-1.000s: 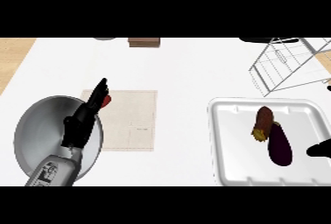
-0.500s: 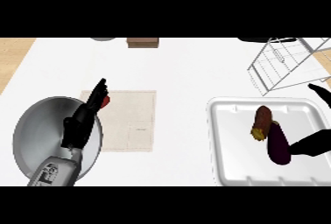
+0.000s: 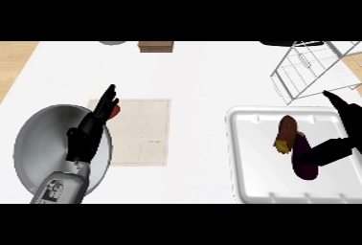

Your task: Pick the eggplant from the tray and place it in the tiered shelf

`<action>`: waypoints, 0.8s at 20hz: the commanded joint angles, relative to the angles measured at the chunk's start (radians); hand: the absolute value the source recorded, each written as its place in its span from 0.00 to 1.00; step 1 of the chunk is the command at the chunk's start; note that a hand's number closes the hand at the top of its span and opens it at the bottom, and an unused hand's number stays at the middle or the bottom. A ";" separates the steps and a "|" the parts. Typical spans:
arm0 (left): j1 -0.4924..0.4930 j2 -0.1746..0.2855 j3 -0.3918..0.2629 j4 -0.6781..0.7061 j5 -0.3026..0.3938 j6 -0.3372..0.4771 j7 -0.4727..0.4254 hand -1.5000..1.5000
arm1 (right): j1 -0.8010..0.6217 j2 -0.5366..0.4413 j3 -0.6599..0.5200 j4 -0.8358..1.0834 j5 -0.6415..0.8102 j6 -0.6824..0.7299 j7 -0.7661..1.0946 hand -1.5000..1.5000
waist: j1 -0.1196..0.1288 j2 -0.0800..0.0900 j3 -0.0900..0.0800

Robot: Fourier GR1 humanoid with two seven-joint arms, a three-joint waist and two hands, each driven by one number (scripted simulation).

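At the left, the robot's left hand rests with straight, relaxed fingers over a round grey metal plate, beside a pale beige square mat, and it holds nothing. It is well apart from the white square plastic tray. In this tray lies the dark purple eggplant with a brown stalk end. Its long axis runs nearly away from the robot, stalk end farther and a little to the left. The right hand is much the nearer one. It is just at the eggplant's right side, spread and not clenched (one dark digit reaches across the purple lower part). The grasp, I judge, should close across the short width. The white wire tiered shelf stands beyond the tray.
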 commanded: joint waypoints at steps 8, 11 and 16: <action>-0.013 -0.027 0.030 -0.047 -0.035 -0.034 0.071 0.50 | 0.026 0.108 -0.034 0.030 0.106 0.087 0.047 0.00 | 0.001 -0.001 0.000; 0.022 -0.062 0.024 -0.018 -0.070 -0.023 0.005 0.50 | 0.031 0.122 -0.089 0.090 0.140 0.096 -0.035 0.00 | -0.001 0.000 0.000; 0.028 -0.051 0.058 -0.058 -0.044 -0.072 0.027 0.50 | 0.014 0.182 -0.070 0.069 0.188 0.132 0.031 0.00 | 0.001 0.000 0.000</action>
